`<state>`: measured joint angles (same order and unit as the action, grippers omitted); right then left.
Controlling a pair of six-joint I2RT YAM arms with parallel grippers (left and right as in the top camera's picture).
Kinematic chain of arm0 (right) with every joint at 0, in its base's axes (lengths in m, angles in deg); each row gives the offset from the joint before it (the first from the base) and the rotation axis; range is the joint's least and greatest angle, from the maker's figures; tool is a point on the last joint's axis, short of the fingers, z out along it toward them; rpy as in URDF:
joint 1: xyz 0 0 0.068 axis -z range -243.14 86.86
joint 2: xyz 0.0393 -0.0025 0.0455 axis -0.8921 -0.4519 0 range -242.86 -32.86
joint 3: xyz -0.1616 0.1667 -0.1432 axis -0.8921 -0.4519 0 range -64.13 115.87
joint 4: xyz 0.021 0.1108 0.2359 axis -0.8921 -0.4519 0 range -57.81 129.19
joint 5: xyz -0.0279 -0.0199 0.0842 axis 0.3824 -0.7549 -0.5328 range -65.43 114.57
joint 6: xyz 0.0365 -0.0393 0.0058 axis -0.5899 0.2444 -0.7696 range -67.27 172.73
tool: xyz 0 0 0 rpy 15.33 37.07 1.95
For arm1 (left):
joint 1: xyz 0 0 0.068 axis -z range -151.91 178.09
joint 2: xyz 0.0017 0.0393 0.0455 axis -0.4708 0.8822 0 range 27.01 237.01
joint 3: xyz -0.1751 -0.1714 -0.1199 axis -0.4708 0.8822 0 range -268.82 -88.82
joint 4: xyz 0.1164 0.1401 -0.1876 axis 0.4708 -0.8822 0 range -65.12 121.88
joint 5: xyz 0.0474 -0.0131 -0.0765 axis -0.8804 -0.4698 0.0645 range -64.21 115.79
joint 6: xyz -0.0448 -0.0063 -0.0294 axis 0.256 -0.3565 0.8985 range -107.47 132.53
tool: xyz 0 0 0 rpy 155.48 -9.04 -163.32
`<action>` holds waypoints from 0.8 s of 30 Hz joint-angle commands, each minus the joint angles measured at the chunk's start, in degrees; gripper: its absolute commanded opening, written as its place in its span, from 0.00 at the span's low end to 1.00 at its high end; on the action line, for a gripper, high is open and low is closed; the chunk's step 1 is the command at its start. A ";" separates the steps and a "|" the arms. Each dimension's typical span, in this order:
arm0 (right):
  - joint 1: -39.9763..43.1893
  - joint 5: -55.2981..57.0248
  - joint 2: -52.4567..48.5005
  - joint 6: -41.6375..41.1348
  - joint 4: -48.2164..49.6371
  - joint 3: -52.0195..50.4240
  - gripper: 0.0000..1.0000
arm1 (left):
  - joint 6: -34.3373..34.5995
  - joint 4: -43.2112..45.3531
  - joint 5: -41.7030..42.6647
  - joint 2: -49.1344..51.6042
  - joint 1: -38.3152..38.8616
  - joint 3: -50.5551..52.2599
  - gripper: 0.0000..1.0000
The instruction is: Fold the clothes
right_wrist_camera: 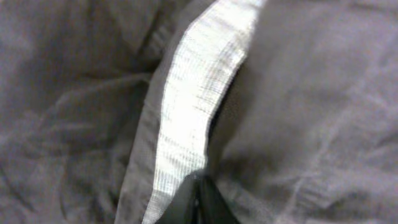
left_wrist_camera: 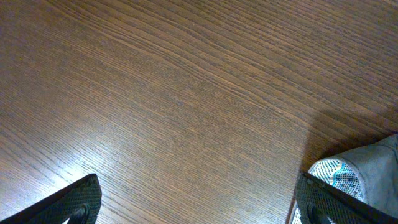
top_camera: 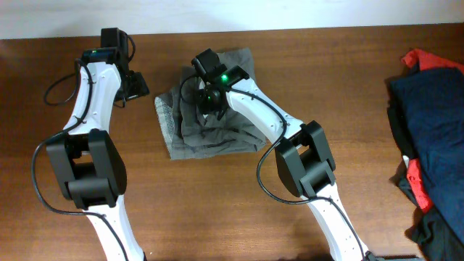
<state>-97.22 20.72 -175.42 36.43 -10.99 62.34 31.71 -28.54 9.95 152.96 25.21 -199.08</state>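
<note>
Now the clothes (top_camera: 185,138) lie crumpled on the wooden counter (top_camera: 217,210), in the upper centre of the overhead frame. They are grey-olive, with a pale lining (right_wrist_camera: 193,93) showing. The right arm bends down onto them, and the right gripper (right_wrist_camera: 199,202) is pressed together on a fold beside that lining. The left gripper (left_wrist_camera: 196,205) stands wide apart over bare wood, left of the cloth.

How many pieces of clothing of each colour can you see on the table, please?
Grey-olive garment: 1
Navy blue garment: 1
Red cloth: 1
Total: 3
</note>
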 commanded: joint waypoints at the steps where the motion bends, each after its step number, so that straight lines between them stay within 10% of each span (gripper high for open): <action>1: -0.92 0.02 -0.28 0.02 -1.14 0.63 0.04 | 0.74 0.13 0.44 0.37 -0.02 -1.18 0.99; 24: -6.47 -2.54 4.11 0.83 -12.48 7.39 0.04 | 0.72 0.13 0.44 0.37 -0.02 -1.18 0.99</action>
<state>-102.67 19.73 -174.85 36.74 -22.83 68.64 31.71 -28.54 9.95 152.96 25.21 -199.08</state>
